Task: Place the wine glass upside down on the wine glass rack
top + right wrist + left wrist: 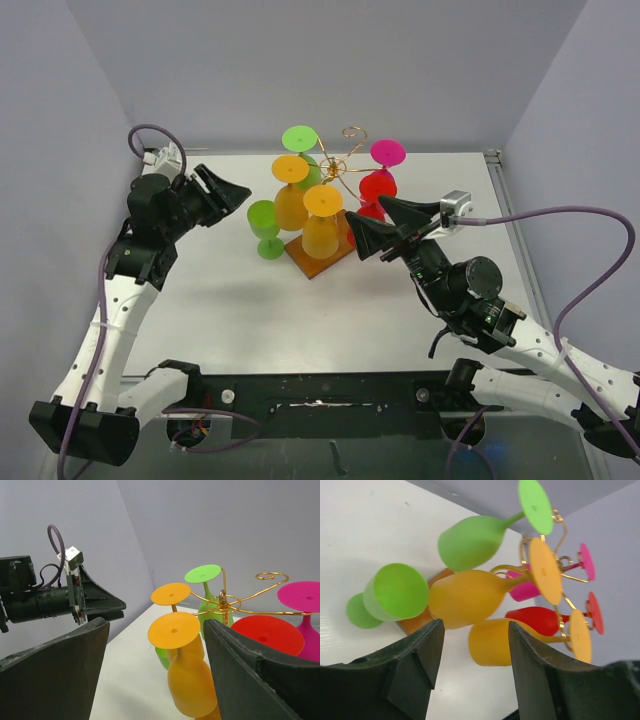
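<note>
Left pincer (228,188): released, jaws partly open, nothing between them, held above the tabletop (230,310) to the left of the wine glass rack (333,173); right pincer (364,208): spread and likewise empty, fingertips close beside the hanging red glass (378,185). The green wine glass (265,225) stands upright on the tabletop, just beside the rack's wooden base (316,265), between that base and the left pincer. Hanging foot-up on the wire arms: a second green glass (300,138); a rear orange glass (290,168); a front orange glass (322,200); a magenta glass (388,152); the orange pair hangs on the left pincer's side of the central post.
</note>
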`<state>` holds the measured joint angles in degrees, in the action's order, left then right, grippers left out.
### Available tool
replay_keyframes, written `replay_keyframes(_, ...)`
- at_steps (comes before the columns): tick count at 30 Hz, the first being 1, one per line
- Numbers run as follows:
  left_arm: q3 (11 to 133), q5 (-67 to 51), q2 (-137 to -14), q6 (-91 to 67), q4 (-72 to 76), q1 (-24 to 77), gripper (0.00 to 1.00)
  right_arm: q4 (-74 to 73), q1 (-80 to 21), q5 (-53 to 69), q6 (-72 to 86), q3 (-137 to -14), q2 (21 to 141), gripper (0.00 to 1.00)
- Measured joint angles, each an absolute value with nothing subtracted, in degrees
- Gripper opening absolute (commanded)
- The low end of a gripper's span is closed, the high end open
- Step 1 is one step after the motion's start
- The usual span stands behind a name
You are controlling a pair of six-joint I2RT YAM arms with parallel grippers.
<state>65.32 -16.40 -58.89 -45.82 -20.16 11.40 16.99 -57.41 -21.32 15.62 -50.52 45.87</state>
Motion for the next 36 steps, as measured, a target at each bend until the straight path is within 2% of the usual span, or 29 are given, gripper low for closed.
replay_keyframes(10,63.1,-11.6,-72.2,-37.4,-26.2,10.9,0.5,16.6,-57.3,-24.1,15.0,-49.6,45.6,0.78)
replay_keyframes(21,72.0,-8.2,-86.6,-31.0,-32.1,11.3,0.36,16.6,-56.9,-25.3,14.3,-48.6,44.4,0.78)
replay_keyframes(28,78.4,-4.6,-93.0,-30.7,-34.0,12.5,0.22,16.6,-56.7,-25.3,14.1,-48.6,44.4,0.78)
replay_keyframes(32,80.2,-1.9,-95.5,-30.0,-35.6,13.5,0.01,16.6,-56.7,-25.4,14.1,-48.5,44.0,0.78)
replay_keyframes(36,81.4,1.8,-95.8,-28.3,-37.1,14.2,0.0,16.6,-56.7,-25.5,14.1,-48.4,43.3,0.78)
